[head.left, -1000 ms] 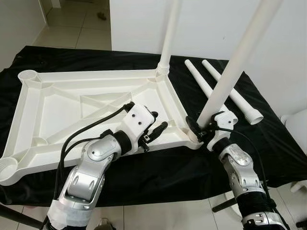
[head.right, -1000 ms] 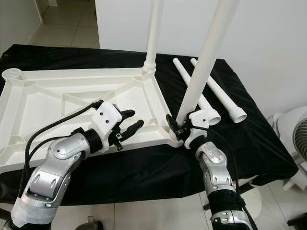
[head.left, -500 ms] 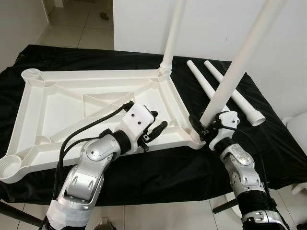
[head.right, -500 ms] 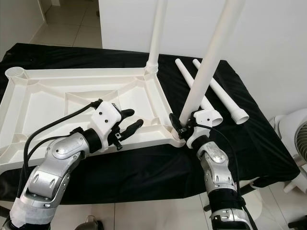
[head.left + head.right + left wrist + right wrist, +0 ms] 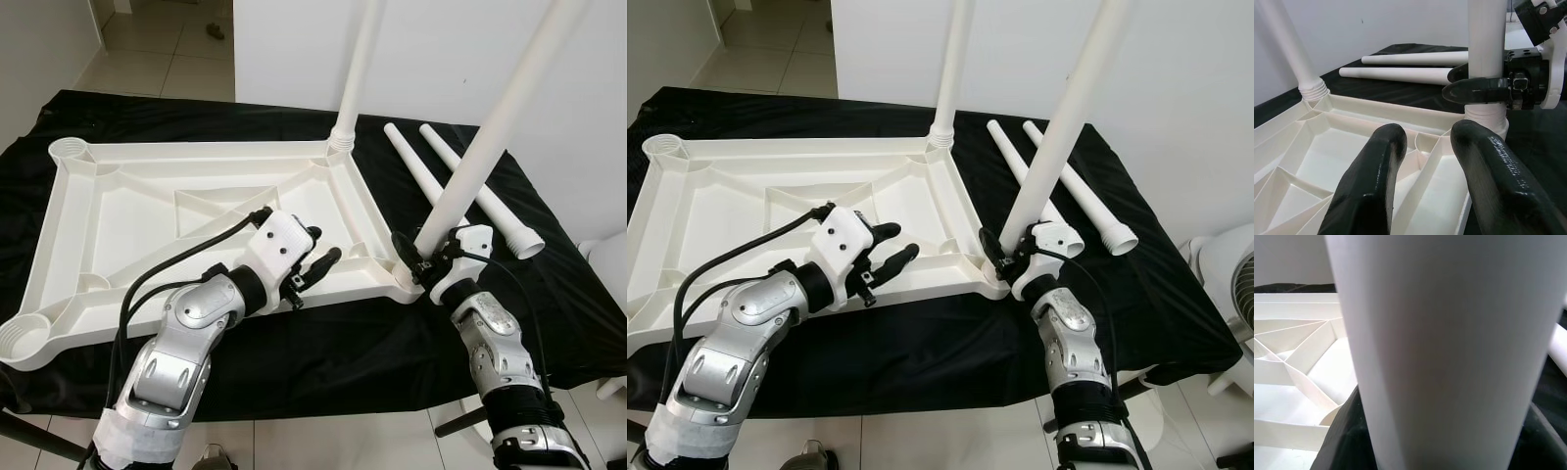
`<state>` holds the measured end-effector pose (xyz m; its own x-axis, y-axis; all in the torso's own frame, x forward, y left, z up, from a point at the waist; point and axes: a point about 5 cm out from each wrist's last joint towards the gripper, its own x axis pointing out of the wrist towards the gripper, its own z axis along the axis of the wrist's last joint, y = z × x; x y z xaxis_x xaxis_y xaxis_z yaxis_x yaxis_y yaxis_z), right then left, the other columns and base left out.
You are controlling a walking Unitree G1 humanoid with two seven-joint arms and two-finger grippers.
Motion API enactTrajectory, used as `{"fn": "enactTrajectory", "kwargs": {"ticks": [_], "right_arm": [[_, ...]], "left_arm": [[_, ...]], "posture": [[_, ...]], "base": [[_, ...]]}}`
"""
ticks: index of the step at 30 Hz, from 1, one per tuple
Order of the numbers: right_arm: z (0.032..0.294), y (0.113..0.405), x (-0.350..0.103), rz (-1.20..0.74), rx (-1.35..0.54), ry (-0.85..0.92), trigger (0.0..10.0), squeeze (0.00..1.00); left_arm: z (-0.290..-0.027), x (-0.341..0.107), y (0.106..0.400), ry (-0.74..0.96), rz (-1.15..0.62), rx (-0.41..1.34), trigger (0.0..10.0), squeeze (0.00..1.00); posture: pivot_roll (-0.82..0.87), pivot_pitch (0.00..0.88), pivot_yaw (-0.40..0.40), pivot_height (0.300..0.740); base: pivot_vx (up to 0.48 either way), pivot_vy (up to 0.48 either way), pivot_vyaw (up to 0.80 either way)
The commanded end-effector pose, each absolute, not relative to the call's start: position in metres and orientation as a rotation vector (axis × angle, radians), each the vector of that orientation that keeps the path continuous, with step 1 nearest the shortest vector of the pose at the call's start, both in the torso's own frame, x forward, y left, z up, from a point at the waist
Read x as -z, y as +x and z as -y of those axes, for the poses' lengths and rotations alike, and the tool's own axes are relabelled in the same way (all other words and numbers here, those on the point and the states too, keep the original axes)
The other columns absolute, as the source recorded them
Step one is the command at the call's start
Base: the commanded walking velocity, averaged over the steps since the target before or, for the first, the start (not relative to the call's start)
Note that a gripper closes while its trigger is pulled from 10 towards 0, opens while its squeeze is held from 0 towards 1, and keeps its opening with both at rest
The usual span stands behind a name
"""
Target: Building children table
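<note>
Over the last second, little had shifted beyond a slight camera move: the long white plastic table leg held by the right tool stood a touch nearer upright in its corner, and the left arm had kept its place.

The white ribbed plastic tabletop lay upside down on the black-draped counter. At its far right corner a first white leg stood in its threaded socket. At the near right corner the right tool was clamped around the base of the leaning leg, just above the socket collar; the left wrist view showed its black fingers pinching the tube where it met the corner. This leg leaned toward the right, so it looked entered but not yet fully seated or turned home.

The left tool rested over the tabletop's near rim with its fingers apart, holding nothing.

Two loose white tapered legs lay side by side on the cloth beyond the right arm. The two left-hand round sockets were unfilled. By this showing, one leg was done, a second in hand, and two left.
</note>
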<state>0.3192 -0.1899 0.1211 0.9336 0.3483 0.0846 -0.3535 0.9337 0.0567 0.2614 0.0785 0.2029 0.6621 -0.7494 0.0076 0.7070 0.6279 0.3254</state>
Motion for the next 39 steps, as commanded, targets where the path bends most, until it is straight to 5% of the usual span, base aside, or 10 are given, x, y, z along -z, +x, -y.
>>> {"fn": "enactTrajectory", "kwargs": {"ticks": [1, 24, 39], "right_arm": [[0.21, 0.3, -0.065, -0.182, -0.203, 0.21, 10.0, 0.0], [0.177, 0.311, -0.081, -0.075, -0.017, 0.138, 10.0, 0.0], [0.15, 0.305, -0.088, -0.018, -0.33, 0.081, 10.0, 0.0]], "left_arm": [[-0.079, -0.207, 0.263, 0.301, 0.164, 0.802, 10.0, 0.0], [-0.075, -0.207, 0.262, 0.291, 0.166, 0.806, 10.0, 0.0], [-0.075, -0.209, 0.263, 0.287, 0.174, 0.799, 10.0, 0.0]], "posture": [[0.12, 0.098, -0.05, 0.74], [0.11, 0.09, -0.063, 0.74], [0.11, 0.078, -0.069, 0.74]], "base": [[0.0, 0.0, 0.0], [0.0, 0.0, 0.0], [0.0, 0.0, 0.0]]}}
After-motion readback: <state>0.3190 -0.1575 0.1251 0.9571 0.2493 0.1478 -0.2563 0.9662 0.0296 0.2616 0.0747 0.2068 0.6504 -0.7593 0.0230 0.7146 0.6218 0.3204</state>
